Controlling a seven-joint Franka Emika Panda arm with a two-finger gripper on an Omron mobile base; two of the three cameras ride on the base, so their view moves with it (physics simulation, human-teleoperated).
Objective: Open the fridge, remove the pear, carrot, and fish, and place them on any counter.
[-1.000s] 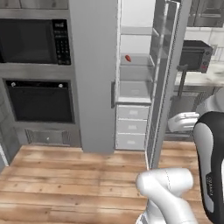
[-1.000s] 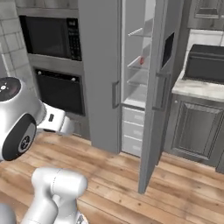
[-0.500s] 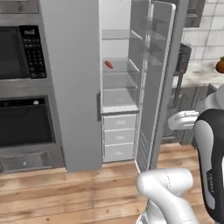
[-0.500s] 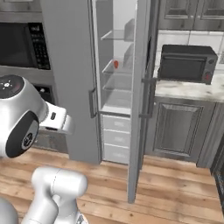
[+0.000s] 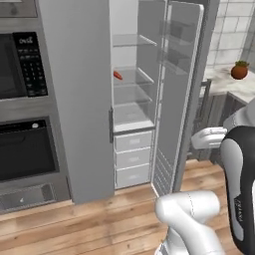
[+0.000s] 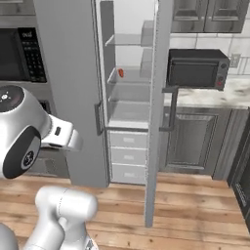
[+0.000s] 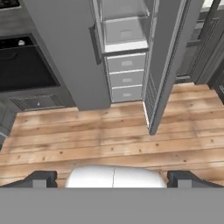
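The fridge stands ahead with its left door shut and its right door swung wide open. On a clear middle shelf lies a small red elongated thing, also seen from the right; I cannot tell whether it is the carrot or the fish. The pear is hidden. The white marble counter runs to the right of the fridge. My gripper is open and empty, well back from the fridge over the wooden floor, its fingertips set far apart.
Dark built-in ovens fill the wall left of the fridge. A black countertop oven and a potted plant sit on the counter. The open door's edge juts toward me. White fridge drawers sit low.
The whole picture has shifted: the base has driven, so the fridge's open compartment is now nearer and more central. The gripper stays open.
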